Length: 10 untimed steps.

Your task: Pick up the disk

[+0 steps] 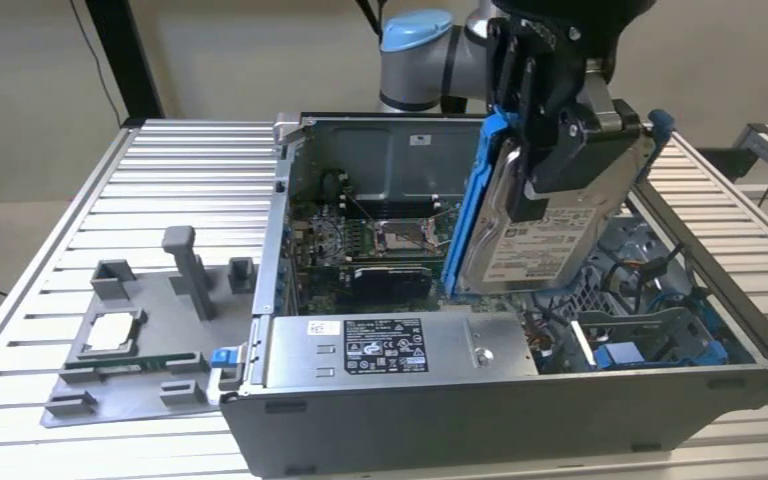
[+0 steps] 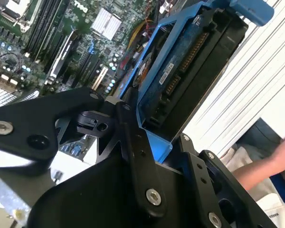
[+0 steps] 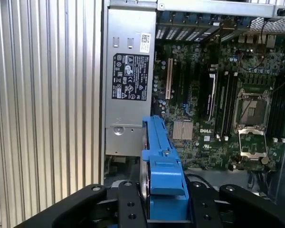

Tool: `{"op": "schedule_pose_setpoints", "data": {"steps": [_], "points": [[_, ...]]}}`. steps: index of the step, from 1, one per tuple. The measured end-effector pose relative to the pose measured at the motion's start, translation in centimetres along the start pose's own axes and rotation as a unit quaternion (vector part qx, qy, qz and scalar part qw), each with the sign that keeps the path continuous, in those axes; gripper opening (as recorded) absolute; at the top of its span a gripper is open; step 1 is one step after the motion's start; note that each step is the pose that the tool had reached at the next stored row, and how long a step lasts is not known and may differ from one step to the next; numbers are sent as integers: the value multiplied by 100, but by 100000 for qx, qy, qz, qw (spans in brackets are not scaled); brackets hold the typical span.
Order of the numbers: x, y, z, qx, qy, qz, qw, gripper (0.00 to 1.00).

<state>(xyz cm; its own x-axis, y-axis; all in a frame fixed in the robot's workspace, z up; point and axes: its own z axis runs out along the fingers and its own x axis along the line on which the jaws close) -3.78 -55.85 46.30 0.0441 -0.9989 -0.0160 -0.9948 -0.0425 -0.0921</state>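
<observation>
Above the open computer case, the gripper is clenched on the disk and holds it clear of the chassis. Disk hangs tilted, close to upright, white label facing the exterior camera, blue bracket framing its edges. Black fingers clamp its upper part from both flat sides.

Second wrist view: disk seen edge-on, connector end visible, blue bracket sitting between the black fingers. First wrist view: bracket runs straight between the two fingers, disk body mostly hidden behind it.

Under the disk: motherboard with empty CPU socket, finned heatsink, and the grey power supply box with black-and-white sticker along the case's near wall. Blue drive bay parts on the exterior view's right side of the case.

Case sits on a ribbed aluminium surface. Grey fixture tray beside the case on the exterior view's left, carrying a small square silver chip.

A person's arm shows at the edge of the second wrist view, apart from the gripper.
</observation>
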Motion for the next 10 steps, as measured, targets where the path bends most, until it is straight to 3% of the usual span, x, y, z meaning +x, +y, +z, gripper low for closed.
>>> {"op": "schedule_pose_setpoints", "data": {"steps": [10], "points": [[100, -238, 66, 1, -3, 8, 100000, 0]]}}
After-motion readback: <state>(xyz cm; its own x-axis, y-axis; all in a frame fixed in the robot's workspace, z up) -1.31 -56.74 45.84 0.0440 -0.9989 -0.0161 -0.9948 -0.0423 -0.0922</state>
